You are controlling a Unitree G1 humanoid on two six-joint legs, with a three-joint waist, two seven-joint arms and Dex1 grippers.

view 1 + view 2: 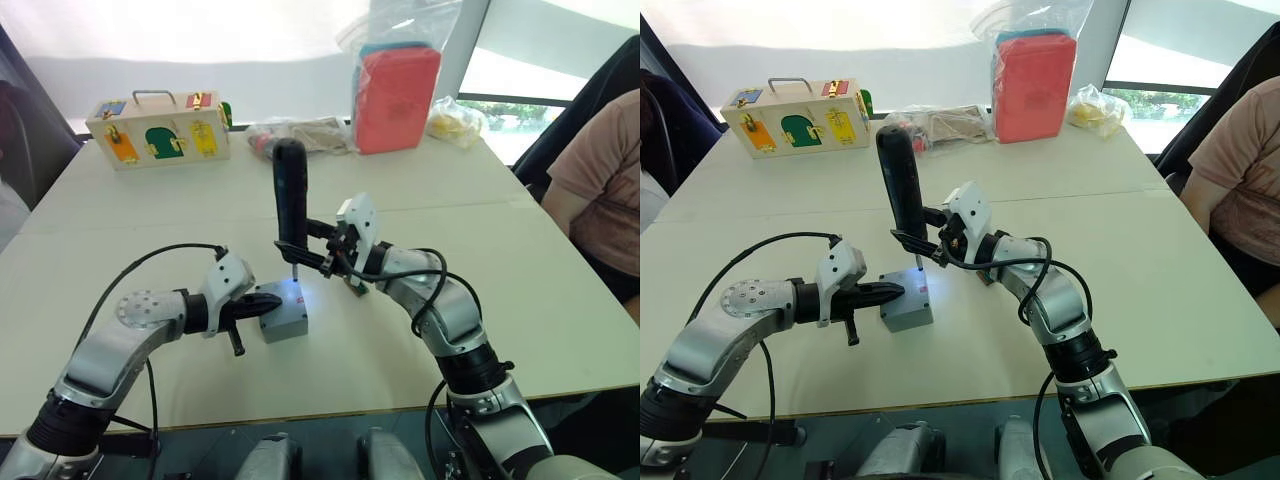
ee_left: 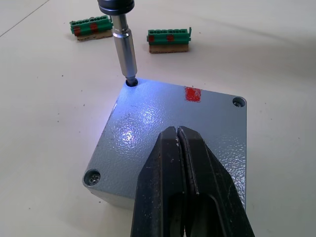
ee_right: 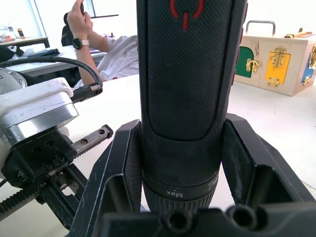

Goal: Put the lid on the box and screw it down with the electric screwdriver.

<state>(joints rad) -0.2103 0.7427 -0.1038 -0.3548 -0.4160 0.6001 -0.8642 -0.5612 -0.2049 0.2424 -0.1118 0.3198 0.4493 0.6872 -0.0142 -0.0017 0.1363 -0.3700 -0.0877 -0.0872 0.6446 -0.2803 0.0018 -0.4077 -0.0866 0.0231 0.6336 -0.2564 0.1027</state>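
Note:
The grey lid (image 2: pixel 163 123) lies on the grey box (image 1: pixel 288 322), with a small red mark near one edge and screws in two corners. My left gripper (image 2: pixel 177 132) is shut, its tips resting on top of the lid. My right gripper (image 1: pixel 303 250) is shut on the black electric screwdriver (image 1: pixel 291 195) and holds it upright. The metal bit (image 2: pixel 125 52) stands in the lid's far right corner hole, and the tool's light shines on the lid. In the right wrist view the screwdriver (image 3: pixel 190 74) sits between the two fingers (image 3: pixel 123 163).
Two green connector pieces (image 2: pixel 169 39) lie to the right of the box. A wooden latch box (image 1: pixel 160 130) stands at the back left, and a red pouch in a plastic bag (image 1: pixel 397 95) at the back middle. A person (image 1: pixel 600 190) sits at the table's right side.

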